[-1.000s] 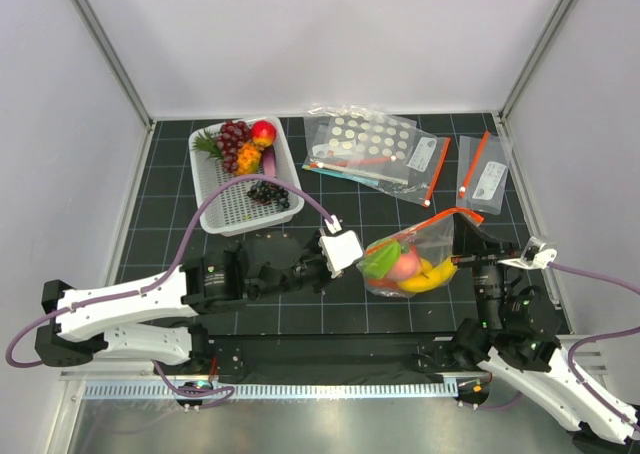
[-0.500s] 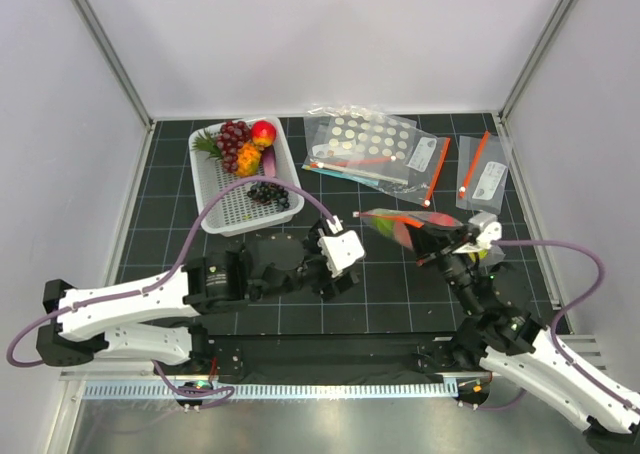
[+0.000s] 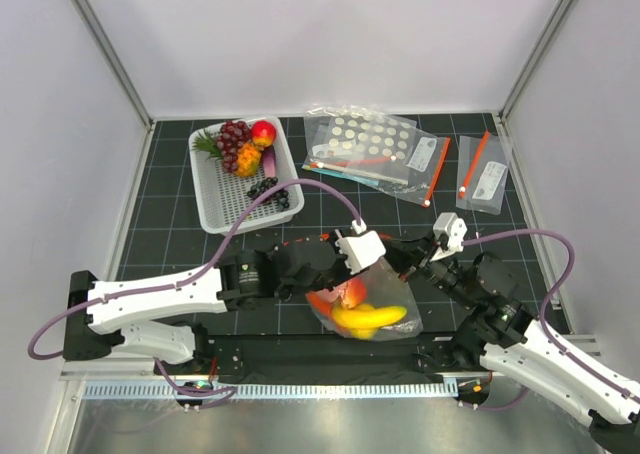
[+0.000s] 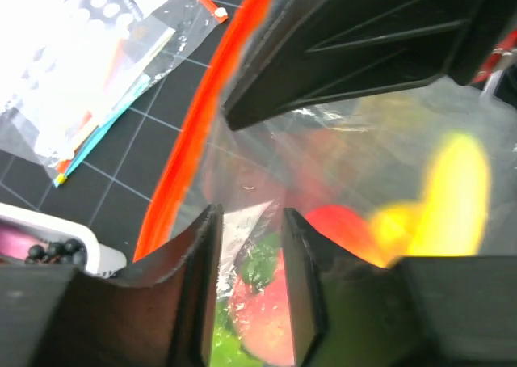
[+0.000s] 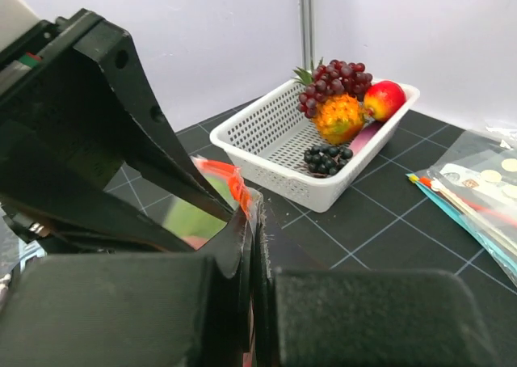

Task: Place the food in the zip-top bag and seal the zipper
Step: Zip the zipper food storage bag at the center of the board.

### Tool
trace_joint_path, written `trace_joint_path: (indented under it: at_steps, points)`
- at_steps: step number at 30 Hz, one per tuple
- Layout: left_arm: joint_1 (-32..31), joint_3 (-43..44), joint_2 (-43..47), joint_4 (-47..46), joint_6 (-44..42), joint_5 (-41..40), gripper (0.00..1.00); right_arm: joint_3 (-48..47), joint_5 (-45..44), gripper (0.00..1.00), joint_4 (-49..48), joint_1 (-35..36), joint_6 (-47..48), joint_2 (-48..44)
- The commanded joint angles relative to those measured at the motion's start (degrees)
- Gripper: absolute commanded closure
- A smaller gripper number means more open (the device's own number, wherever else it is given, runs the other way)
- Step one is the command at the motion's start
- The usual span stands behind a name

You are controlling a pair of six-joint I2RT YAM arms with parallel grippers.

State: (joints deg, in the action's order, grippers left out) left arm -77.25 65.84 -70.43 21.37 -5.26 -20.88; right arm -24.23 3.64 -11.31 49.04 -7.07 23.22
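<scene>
The clear zip-top bag (image 3: 398,326) hangs low near the table's front middle, holding the food: a yellow banana (image 3: 370,319), a pink peach (image 3: 352,294) and red and green pieces. My right gripper (image 3: 408,257) (image 5: 257,209) is shut on the bag's mouth edge, with the orange-red zipper (image 5: 238,185) sticking out of its jaws. My left gripper (image 3: 382,266) (image 4: 249,217) faces it at the same edge, its fingers apart with clear film and food showing in the gap. The zipper (image 4: 194,124) curves past its left finger.
A white slotted basket (image 3: 222,202) with grapes and other toy fruit stands at the back left. A dotted clear bag (image 3: 365,139) and smaller labelled bags (image 3: 485,174) lie at the back right.
The right arm swung left and lowered the bag from the right side to the front middle. The left gripper opened, followed to the bag's mouth, and its jaws have since narrowed.
</scene>
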Motion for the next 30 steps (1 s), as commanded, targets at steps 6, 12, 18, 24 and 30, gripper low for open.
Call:
trace_joint_path:
  at_steps: [6, 12, 18, 24, 30]
  points:
    - [0.70, 2.36, 1.08, -0.71, 0.33, -1.09, 0.42, -1.88, 2.78, 0.99, -5.48, 0.01, -0.23, -1.60]
    - [0.96, -0.01, 4.95, -2.11, 0.07, -0.74, 0.31, -1.88, 3.92, 0.99, -5.21, 0.01, 0.48, -1.78]
    - [2.02, 0.07, 4.96, -1.68, 0.25, -2.14, 0.30, -1.44, 4.27, 0.99, -5.04, 0.01, 0.83, -3.27]
    - [3.86, 0.95, 3.99, 0.07, 1.21, 2.07, 0.41, -1.08, 4.71, 0.99, -4.95, 0.01, 0.92, -4.59]
    - [3.86, 3.94, -0.40, 3.24, 1.56, 3.83, 1.00, 0.32, -0.29, 0.99, -5.12, 0.01, 0.92, -8.01]
